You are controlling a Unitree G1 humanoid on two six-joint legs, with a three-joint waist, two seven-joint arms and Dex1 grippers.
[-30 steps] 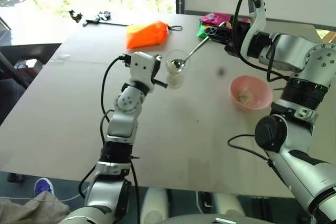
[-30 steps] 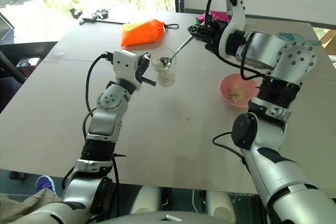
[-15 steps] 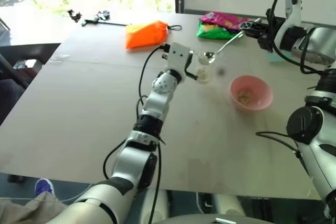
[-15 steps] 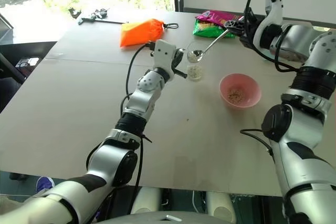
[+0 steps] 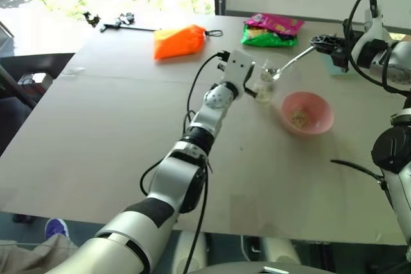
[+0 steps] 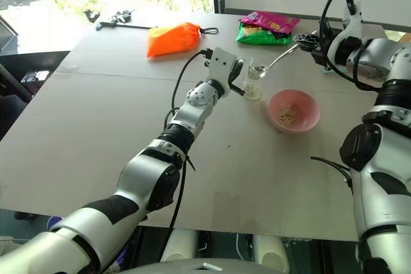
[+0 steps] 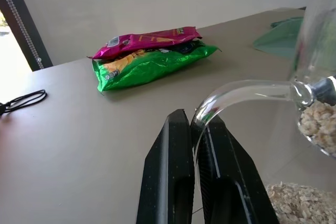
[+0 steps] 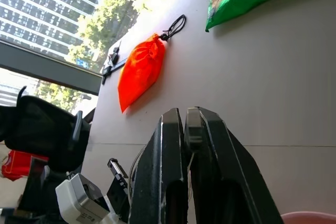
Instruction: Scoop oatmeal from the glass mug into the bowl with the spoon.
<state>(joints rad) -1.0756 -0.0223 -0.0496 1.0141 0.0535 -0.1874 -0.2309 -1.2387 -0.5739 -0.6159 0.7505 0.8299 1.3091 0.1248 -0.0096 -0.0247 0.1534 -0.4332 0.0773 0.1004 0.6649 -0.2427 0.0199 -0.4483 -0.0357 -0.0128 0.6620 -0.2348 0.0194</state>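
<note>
Oatmeal (image 7: 317, 124) fills the bowl of the spoon (image 6: 275, 64), which hangs at the rim of the glass mug (image 6: 254, 81); more flakes lie in the mug's bottom. The left gripper (image 7: 195, 129) has its jaws pressed together on the mug's clear handle, pinching it, and holds the mug upright over the tabletop (image 6: 96, 120), just beside the pink bowl (image 6: 294, 110). The right gripper (image 6: 308, 42) has its jaws clamped on the far end of the spoon's long handle, so the spoon slants down from the gripper toward the mug, its oval end at the mug's mouth. The bowl sits on the tabletop between the two arms, with a small heap of oatmeal already inside. Farther back on the tabletop lie a green and magenta snack packet (image 6: 268, 27), an orange drawstring pouch (image 6: 174, 38) and, near the window edge, some small black tools (image 6: 115, 20). A teal item (image 7: 281, 35) lies beyond the mug in the left wrist view, partly hidden by the glass
</note>
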